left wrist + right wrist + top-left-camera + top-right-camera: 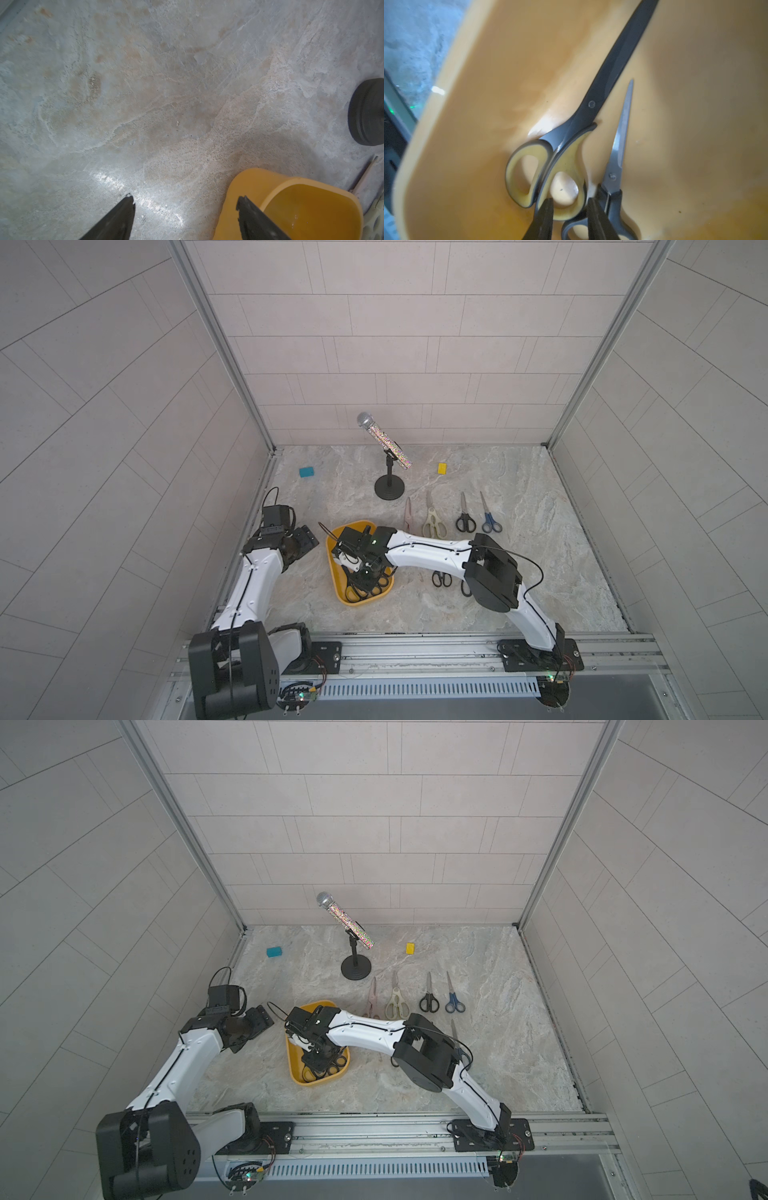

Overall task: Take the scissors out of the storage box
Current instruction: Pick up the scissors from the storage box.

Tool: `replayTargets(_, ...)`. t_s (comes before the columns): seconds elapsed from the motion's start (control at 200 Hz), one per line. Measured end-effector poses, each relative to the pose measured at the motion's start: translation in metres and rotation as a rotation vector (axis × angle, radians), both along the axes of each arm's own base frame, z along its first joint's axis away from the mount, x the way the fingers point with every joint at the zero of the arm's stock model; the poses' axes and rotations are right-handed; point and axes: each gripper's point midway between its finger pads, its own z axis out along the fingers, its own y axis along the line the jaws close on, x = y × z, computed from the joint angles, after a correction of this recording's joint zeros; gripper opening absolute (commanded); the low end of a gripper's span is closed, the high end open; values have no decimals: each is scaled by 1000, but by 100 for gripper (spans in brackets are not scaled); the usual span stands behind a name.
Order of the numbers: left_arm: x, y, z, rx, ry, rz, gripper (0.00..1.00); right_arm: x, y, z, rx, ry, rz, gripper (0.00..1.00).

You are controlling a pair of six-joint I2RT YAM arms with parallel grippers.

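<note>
The yellow storage box [338, 593] [295, 1073] sits left of the middle of the table. My right gripper [570, 201] reaches down into it [365, 576]. Its fingers are apart over the larger handle loop of the yellow-and-black scissors [564, 166]. A small black-handled pair [618, 166] lies beside them on the box floor [488, 104]. My left gripper [185, 199] [309, 541] is open and empty next to the box's far-left corner [249, 182]. Pink [408, 516], cream [432, 520], black [464, 516] and blue [489, 517] scissors lie in a row on the table.
A glittery microphone [388, 443] on a black round-based stand [389, 488] [367, 112] stands behind the box. A teal block [306, 472] and a small yellow block [442, 468] lie near the back wall. Small black scissors [441, 578] lie under my right arm.
</note>
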Motion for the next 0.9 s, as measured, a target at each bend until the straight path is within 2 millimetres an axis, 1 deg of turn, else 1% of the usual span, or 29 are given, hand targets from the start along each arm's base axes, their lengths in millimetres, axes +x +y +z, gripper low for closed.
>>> replayTargets(0.035, 0, 0, 0, 0, 0, 0, 84, 2, 1, -3, -5, -6, -5, 32)
replayTargets(0.095, 0, 0, 0, 0, 0, -1, 84, 10, 5, -1, -5, -45, -19, 32)
replayTargets(0.145, 0, 0, 0, -1, 0, -1, 84, 16, 6, -4, -21, -74, -30, 32)
replayTargets(0.235, 0, -1, 0, -3, 0, -2, 84, 26, 10, -4, -32, -124, -42, 28)
replayTargets(0.28, 0, -1, 0, -5, -1, -3, 84, 31, 11, -6, -41, -144, -46, 24)
replayTargets(0.385, 0, -1, 0, -8, -1, -4, 84, 40, 11, -5, -54, -191, -53, 8)
replayTargets(0.475, 0, -2, 0, -11, -2, -6, 84, 43, 10, -4, -69, -218, -43, 0)
replayTargets(0.65, 1, -4, 0, -20, -5, -10, 84, 46, 8, -3, -76, -229, -45, 0)
replayTargets(0.785, 1, -4, 0, -21, -7, -11, 84, 53, 5, -2, -71, -223, -59, 0)
replayTargets(0.9, 1, -4, 1, -23, -8, -12, 84, 60, -2, 0, -67, -213, -78, 11)
